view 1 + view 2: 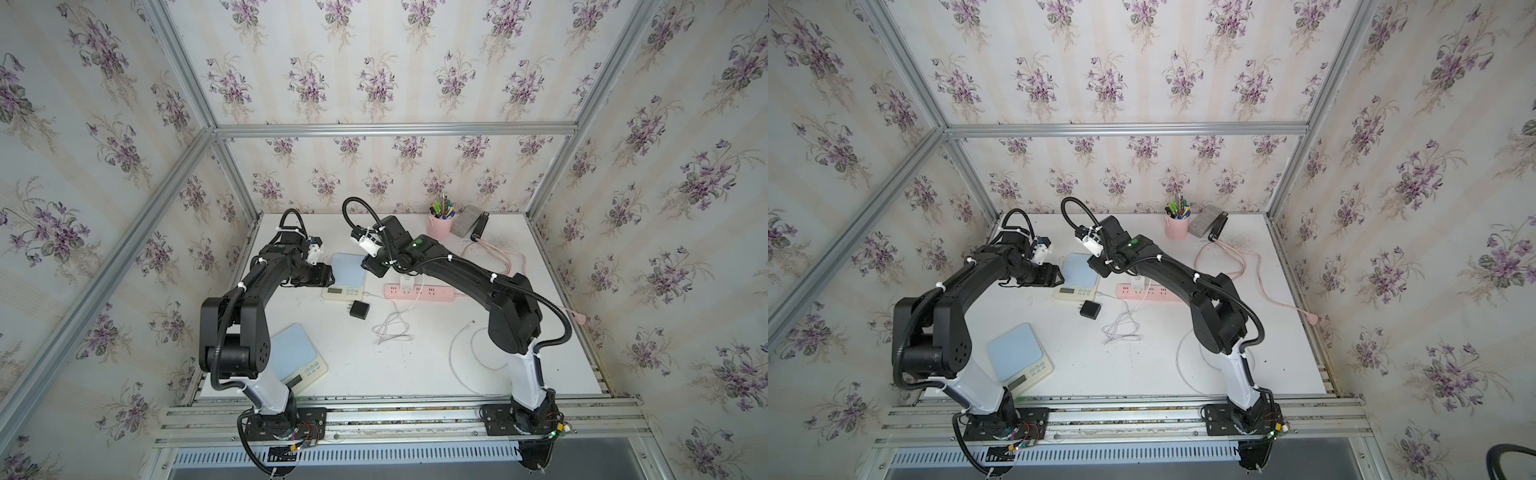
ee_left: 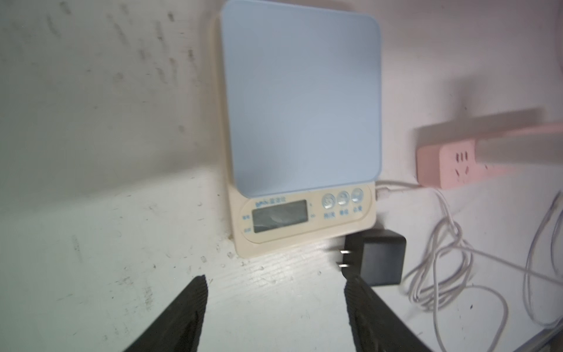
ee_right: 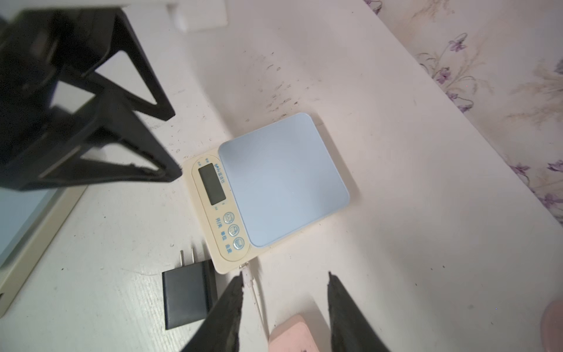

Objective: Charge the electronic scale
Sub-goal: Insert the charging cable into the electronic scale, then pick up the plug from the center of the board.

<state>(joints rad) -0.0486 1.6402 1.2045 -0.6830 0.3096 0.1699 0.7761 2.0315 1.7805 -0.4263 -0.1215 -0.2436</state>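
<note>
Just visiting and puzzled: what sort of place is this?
Likely a mock home desk for robot trials: floral wallpaper on an aluminium frame, a pen cup, a power strip.

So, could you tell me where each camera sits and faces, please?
Top views: high behind the robot, looking down on the table; left arm and right arm show.
Left wrist: on the left arm, facing the far scale; own jaws show.
Right wrist: on the right arm, facing that scale; both arms' jaws show.
Wrist views share: black charger.
</note>
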